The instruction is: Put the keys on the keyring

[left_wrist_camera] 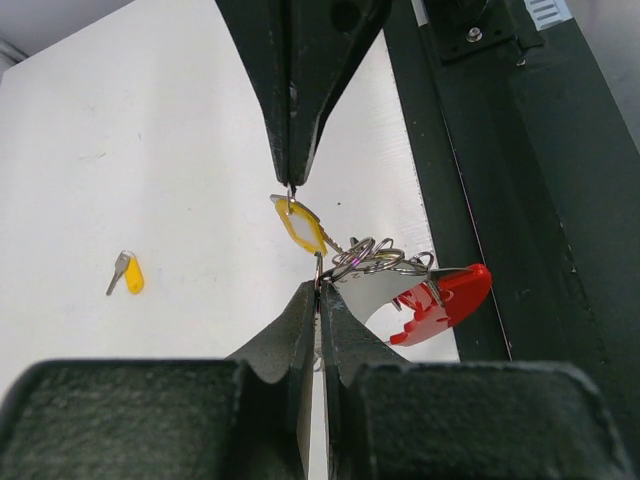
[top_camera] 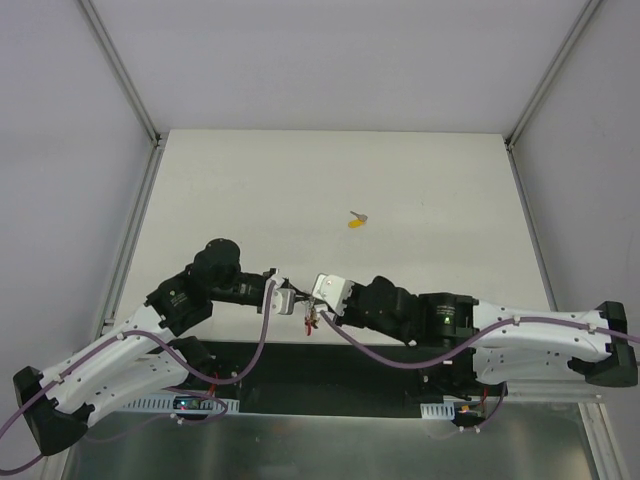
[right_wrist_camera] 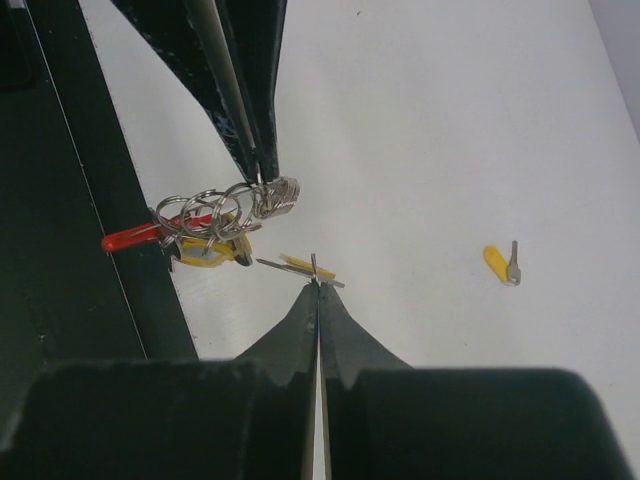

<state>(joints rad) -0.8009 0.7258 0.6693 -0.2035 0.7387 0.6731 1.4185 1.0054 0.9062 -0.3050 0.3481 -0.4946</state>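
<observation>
The keyring hangs between my two grippers at the table's near edge. My left gripper is shut on its small metal ring. Chain links and the red loop dangle to the side. My right gripper is shut on a yellow-headed key, seen edge-on close to that ring. In the left wrist view a yellow head sits just below the right gripper's tips. Another yellow head hangs in the bunch. One loose key lies further out on the table.
The white table is walled by grey panels at the back and both sides. A black base strip runs along the near edge, right under the hanging bunch. The two arms meet tip to tip above it.
</observation>
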